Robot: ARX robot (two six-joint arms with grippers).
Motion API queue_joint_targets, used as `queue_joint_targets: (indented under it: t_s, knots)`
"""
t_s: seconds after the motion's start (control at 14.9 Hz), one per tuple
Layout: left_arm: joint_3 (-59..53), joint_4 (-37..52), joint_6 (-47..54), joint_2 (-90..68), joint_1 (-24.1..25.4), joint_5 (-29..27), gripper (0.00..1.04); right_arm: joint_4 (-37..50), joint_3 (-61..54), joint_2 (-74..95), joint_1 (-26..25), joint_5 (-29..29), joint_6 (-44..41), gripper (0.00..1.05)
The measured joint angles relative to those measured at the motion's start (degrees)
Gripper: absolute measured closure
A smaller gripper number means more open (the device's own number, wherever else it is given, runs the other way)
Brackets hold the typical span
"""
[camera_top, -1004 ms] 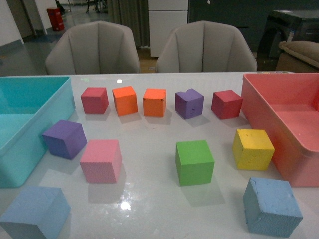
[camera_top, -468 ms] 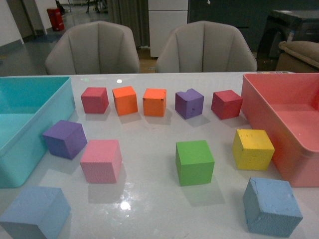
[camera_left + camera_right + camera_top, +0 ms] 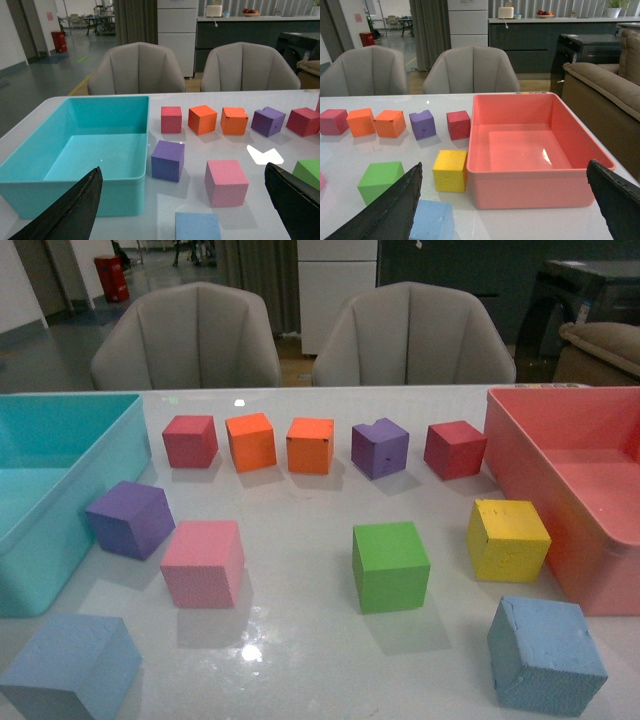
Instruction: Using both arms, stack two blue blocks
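Blue left block [image 3: 70, 665] in lower-left corner, right block [image 3: 545, 655] lower right. Left gripper [image 3: 182, 167], right gripper [image 3: 504, 164] gape; no block between their fingers.

Front cam: above the near table [image 3: 300, 540] edge, facing 2 chairs [image 3: 190, 335] across it. L wrist cam faces the same way, behind the teal bin [image 3: 125, 195]; R wrist cam behind the pink bin [image 3: 530, 190]. All 3 share the back row of 5 cubes [image 3: 310, 445] & chairs; front & R also share 1 blue cube [image 3: 545, 655].
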State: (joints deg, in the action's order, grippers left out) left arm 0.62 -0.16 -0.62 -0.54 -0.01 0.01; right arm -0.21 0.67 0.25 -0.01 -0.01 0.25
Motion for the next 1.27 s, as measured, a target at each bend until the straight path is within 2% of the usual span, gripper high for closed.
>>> queue_joint_targets:
  t_s: [0.2, 0.27, 0.4, 0.54, 0.6, 0.8, 1.14, 1.27]
  knots:
    - [0.00, 0.00, 0.00, 0.00, 0.00, 0.00, 0.07, -0.22, 0.02, 0.07, 0.13, 0.61, -0.37, 0.06]
    - [0.00, 0.00, 0.00, 0.00, 0.00, -0.02, 0.07, 2.86, 0.33, 3.98, 1.62, 6.10, -3.10, 0.06]
    - [0.00, 0.00, 0.00, 0.00, 0.00, 0.00, 0.07, 15.45, 5.07, 19.52, 0.39, 6.84, -5.92, 0.06]
    - [0.00, 0.00, 0.00, 0.00, 0.00, -0.02, 0.07, 26.80, 14.14, 36.83, 1.66, 5.20, -5.62, 0.06]
    - [0.00, 0.00, 0.00, 0.00, 0.00, 0.00, 0.07, 27.56, 19.45, 46.23, 2.16, 4.46, -4.02, 0.06]
    - [0.00, 0.00, 0.00, 0.00, 0.00, -0.02, 0.07, 18.58, 31.17, 72.61, 5.31, 3.98, 2.36, 0.06]
    - [0.00, 0.00, 0.00, 0.00, 0.00, 0.00, 0.07, 17.81, 32.59, 91.62, 12.94, 5.88, 11.08, 0.06]
    - [0.00, 0.00, 0.00, 0.00, 0.00, -0.02, 0.07, 16.98, 35.21, 99.93, 16.22, 5.57, 17.16, 0.06]
